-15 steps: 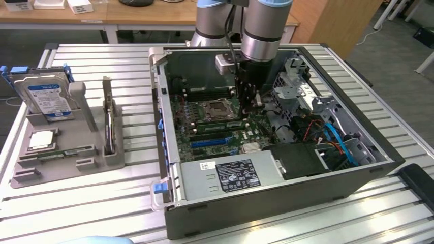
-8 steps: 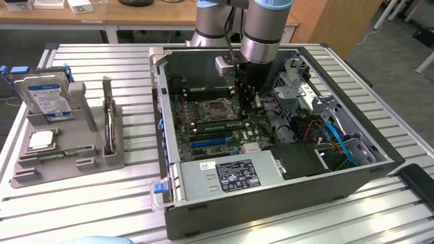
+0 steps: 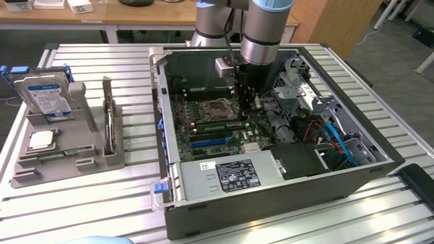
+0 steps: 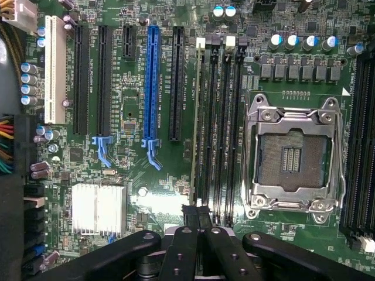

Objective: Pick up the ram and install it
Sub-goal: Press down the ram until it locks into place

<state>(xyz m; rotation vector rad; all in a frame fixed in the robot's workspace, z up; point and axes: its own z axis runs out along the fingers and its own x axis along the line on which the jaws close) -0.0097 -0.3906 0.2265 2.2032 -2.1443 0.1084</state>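
Observation:
The ram [image 4: 194, 129] shows edge-on as a thin green stick standing in the memory slot closest to the blue expansion slot [image 4: 153, 88]. My gripper [image 4: 197, 212] is shut, its two black fingertips pressed together right over the near end of the stick; I cannot tell whether they touch it. In the exterior view the gripper [image 3: 247, 104] reaches straight down into the open computer case [image 3: 271, 203], beside the empty processor socket [image 3: 215, 109].
A grey holder [image 3: 101, 162] at the exterior view's left carries a blue-labelled hard drive [image 3: 46, 96], a square silver chip [image 3: 42, 139] and another green stick [image 3: 66, 152]. Case walls, a drive cage [image 3: 298, 86] and cables [image 3: 332, 137] ring the motherboard.

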